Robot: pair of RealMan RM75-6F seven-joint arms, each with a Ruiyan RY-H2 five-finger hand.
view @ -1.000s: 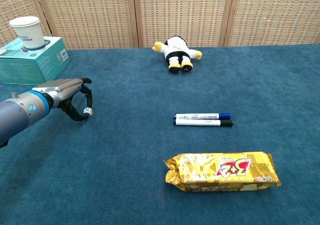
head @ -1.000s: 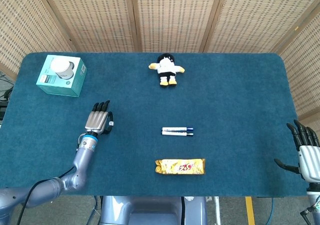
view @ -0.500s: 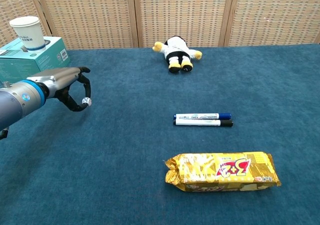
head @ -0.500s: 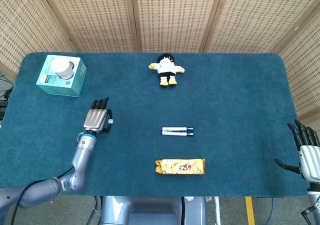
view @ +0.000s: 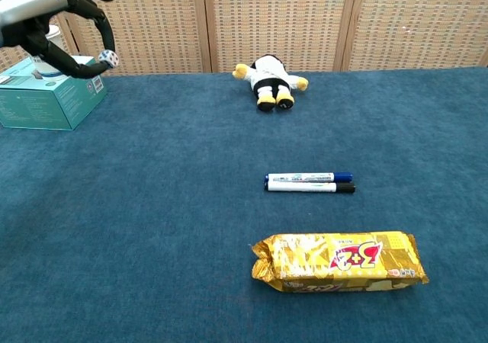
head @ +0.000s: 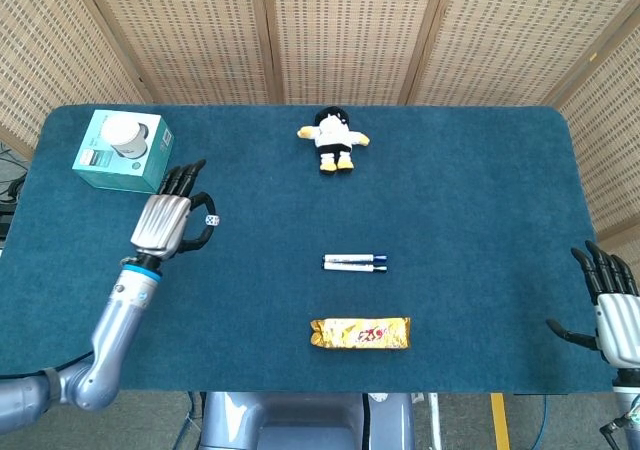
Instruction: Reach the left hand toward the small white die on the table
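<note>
Head view: left hand [head: 163, 224] at the left of the frame, pinching the small white die [head: 211, 220] between thumb and a fingertip, other fingers spread toward the teal box [head: 122, 151] with its paper cup [head: 126, 134] in the upper left corner. Right hand [head: 612, 310] at the lower right edge, fingers apart, holding nothing. Plush toy [head: 334, 138] at top centre, two markers [head: 354, 262] mid-frame, yellow snack packet [head: 360, 333] below them, all on the blue bench [head: 470, 190]. Chest view: left hand [view: 57, 19] in the upper left corner, raised well clear of the bench, die [view: 107, 58] caught at the fingertips just in front of the box [view: 49, 95]. To do this step well, judged from here: keep the pinch light and steady, hold the wrist level so the die cannot roll out, and avoid brushing the cup. Against half a second ago: hand and die then low over the cloth, nearer the middle-left of the chest view; now lifted and shifted toward the box, die carried along. Right hand, toy, markers and packet unchanged.
</note>
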